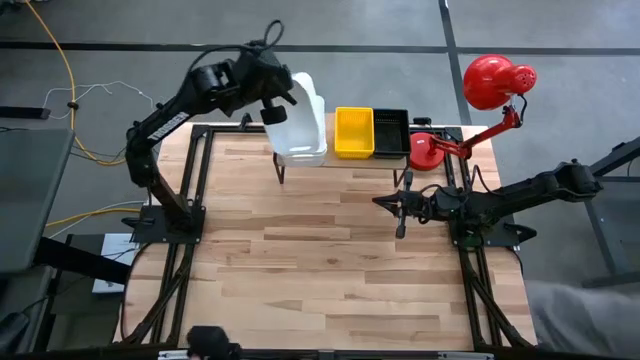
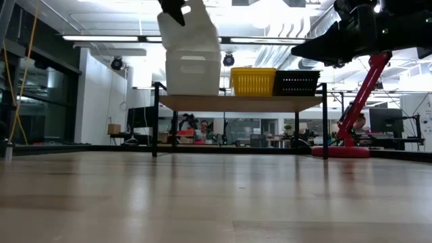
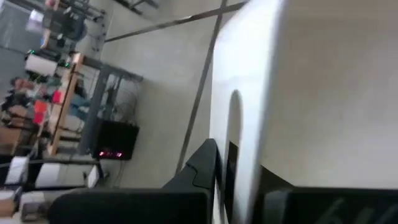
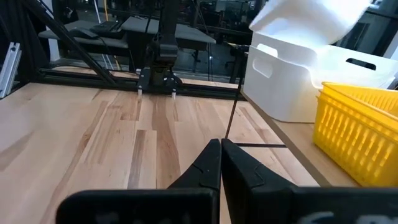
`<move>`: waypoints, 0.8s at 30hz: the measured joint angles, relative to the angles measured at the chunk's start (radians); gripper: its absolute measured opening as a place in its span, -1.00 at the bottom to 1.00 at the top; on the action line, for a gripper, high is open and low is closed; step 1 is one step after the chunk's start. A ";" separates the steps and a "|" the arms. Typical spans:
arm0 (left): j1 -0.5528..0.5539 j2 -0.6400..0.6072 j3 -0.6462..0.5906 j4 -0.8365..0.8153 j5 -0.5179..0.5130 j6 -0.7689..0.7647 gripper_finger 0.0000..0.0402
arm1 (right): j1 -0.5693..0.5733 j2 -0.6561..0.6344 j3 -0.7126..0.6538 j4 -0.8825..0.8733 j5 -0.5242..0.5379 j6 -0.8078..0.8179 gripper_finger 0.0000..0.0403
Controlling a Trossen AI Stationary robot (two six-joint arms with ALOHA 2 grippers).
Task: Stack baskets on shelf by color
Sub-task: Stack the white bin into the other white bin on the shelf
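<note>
The big wooden table (image 1: 330,270) is taking up most of the high view. At its 12 o'clock edge the shelf (image 2: 239,102) is standing on thin black legs. A red lamp (image 1: 470,110) is sitting at about 1 o'clock.

Three piles of baskets are lining up on the shelf, running from 9 o'clock to 3 o'clock: the white stack (image 2: 192,73), then the yellow basket (image 1: 354,132), then the black basket (image 1: 391,131). They are sitting side by side, touching or nearly so.

The left gripper (image 1: 276,100) is holding one more white basket (image 1: 300,105) at the 11 o'clock part of the table. It is hanging right above the white stack and tipping to one side, so it is not nested yet. In the left wrist view one dark finger (image 3: 199,171) is pressing on the basket's wall, so the fingers are closing on it with only the wall between them.

The white stack is lying straight below the held basket. To me, the next move is leveling the basket and going down. The left arm is much nearer.

The right gripper (image 1: 400,205) is waiting well above the table near 3 o'clock. Its fingers are pressing together and holding nothing.
</note>
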State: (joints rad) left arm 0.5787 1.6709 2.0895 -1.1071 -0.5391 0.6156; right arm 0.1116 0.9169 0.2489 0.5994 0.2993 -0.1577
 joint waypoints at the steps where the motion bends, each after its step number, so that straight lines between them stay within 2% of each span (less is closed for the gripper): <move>1: -0.001 0.006 0.000 0.004 0.011 0.001 -1.00 | 0.000 0.000 0.000 0.000 0.000 0.000 -1.00; 8: -0.008 0.062 0.000 0.001 -0.056 0.074 -1.00 | 0.000 0.000 0.000 -0.006 0.000 0.011 -1.00; 18: -0.029 0.088 0.000 -0.004 -0.072 0.122 -0.99 | 0.000 0.000 0.000 -0.006 0.000 0.011 -1.00; 24: -0.046 0.087 0.000 -0.001 -0.078 0.130 -0.81 | 0.000 0.000 0.000 -0.006 0.000 0.011 -1.00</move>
State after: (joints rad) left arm 0.5324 1.7574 2.0895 -1.1082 -0.6167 0.7454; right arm 0.1116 0.9169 0.2489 0.5938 0.2996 -0.1467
